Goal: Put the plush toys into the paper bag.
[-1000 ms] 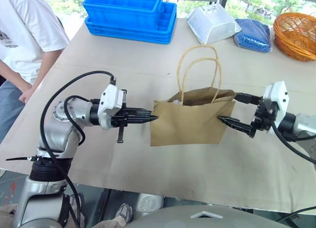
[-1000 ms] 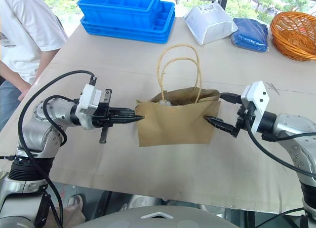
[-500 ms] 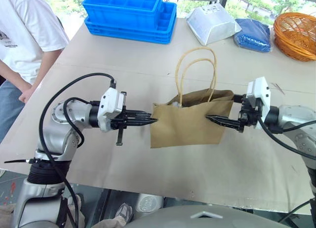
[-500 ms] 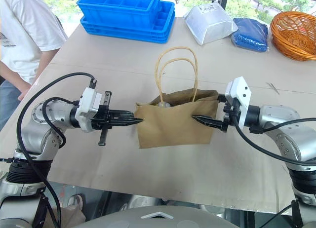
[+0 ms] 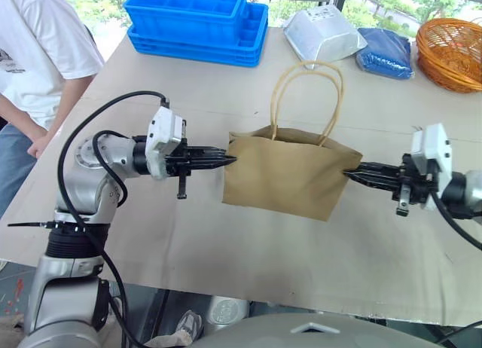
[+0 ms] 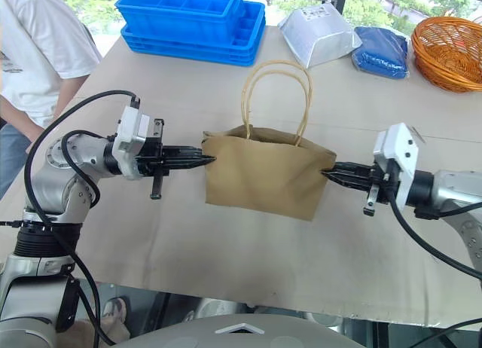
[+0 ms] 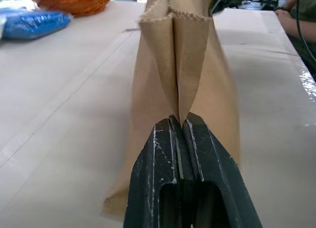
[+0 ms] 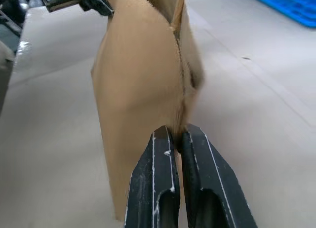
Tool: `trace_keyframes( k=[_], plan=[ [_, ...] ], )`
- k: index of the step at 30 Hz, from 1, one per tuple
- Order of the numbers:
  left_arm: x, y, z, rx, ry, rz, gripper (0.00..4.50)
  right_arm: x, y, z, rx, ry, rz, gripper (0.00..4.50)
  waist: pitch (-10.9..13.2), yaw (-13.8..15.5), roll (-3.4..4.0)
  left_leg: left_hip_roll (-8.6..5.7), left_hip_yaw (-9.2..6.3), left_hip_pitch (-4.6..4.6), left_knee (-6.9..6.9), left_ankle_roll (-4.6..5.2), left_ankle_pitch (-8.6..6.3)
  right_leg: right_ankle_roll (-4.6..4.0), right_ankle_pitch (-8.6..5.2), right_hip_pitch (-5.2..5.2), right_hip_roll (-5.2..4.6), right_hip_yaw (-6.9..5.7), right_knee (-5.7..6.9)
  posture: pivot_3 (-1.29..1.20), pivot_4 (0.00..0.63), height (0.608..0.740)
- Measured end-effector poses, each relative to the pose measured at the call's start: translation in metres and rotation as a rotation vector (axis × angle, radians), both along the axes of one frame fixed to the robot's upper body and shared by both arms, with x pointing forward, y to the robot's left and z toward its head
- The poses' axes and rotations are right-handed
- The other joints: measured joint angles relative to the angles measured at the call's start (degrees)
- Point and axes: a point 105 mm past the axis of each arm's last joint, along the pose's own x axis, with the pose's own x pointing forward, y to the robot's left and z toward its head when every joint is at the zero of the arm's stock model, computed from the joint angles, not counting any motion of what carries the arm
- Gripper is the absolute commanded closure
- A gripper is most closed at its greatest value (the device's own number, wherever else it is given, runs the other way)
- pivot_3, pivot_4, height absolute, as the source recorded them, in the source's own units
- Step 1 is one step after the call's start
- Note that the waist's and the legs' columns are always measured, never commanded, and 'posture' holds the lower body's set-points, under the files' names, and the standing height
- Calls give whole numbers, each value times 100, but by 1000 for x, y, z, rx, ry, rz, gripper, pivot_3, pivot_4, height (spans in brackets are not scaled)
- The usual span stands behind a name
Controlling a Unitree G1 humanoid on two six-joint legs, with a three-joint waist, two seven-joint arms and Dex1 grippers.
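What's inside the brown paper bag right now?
Nothing inside can be seen: the paper bag is pinched flat at both ends by the left gripper and right gripper, so its walls cover whatever it holds.

The paper bag is plain brown kraft with two beige twisted-cord loop handles standing up from its mouth. It stands upright over the table, tilted slightly, pinched at both side creases so its mouth is nearly flattened shut.
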Motion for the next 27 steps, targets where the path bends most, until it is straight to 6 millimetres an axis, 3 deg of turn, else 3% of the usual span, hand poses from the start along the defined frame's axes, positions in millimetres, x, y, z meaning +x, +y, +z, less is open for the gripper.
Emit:
trace_keyframes(
  k=[8,11,14,15,16,17,19,24,27],
  plan=[
    [-9,-15,-27,-21,54,14,4500,-2,-7,-14,-39,-4,-21,4487,0,18,0,0,-2,-1,0,0,0,0,0,0,-1,0,-1,0,150,740],
    [-9,-15,-28,-17,37,22,3562,-6,-11,-17,-41,5,-30,3247,-1,36,1,0,-2,-1,0,0,0,0,0,1,-2,0,0,0,150,740],
    [-11,-14,-31,-18,54,29,2153,-10,-14,-24,-59,20,-31,1772,0,31,1,0,-1,-2,0,0,0,0,0,1,-2,0,-2,0,150,740],
    [-11,-13,-32,-25,66,36,2044,-12,-15,-25,-62,22,-31,1405,0,28,1,0,-1,-1,0,0,0,0,0,1,-3,1,-2,0,150,740],
    [-11,-12,-32,-32,74,48,1346,-13,-17,-26,-62,24,-34,917,0,26,1,0,-2,0,0,0,0,0,0,1,-3,1,-1,0,150,740],
    [-11,-11,-33,-33,77,52,1270,-14,-18,-26,-63,24,-36,812,0,25,1,0,-1,0,0,0,0,0,0,1,-3,1,-1,0,150,740],
    [-12,-5,-32,-52,112,115,552,-19,-31,-26,-83,10,-89,21,-1,23,0,2,-3,1,-5,0,0,1,-1,0,-2,0,-1,0,150,740],
    [-19,12,-31,-67,173,244,552,-32,-52,-27,-105,4,-167,21,0,23,1,3,-2,2,-5,0,0,4,-3,2,-8,1,-1,0,150,740],
    [-34,34,-33,-91,247,359,552,-57,-73,-34,-116,48,-232,21,-2,26,7,7,-6,12,-15,-3,-1,9,-16,10,-8,0,-2,0,150,740]
  ],
)
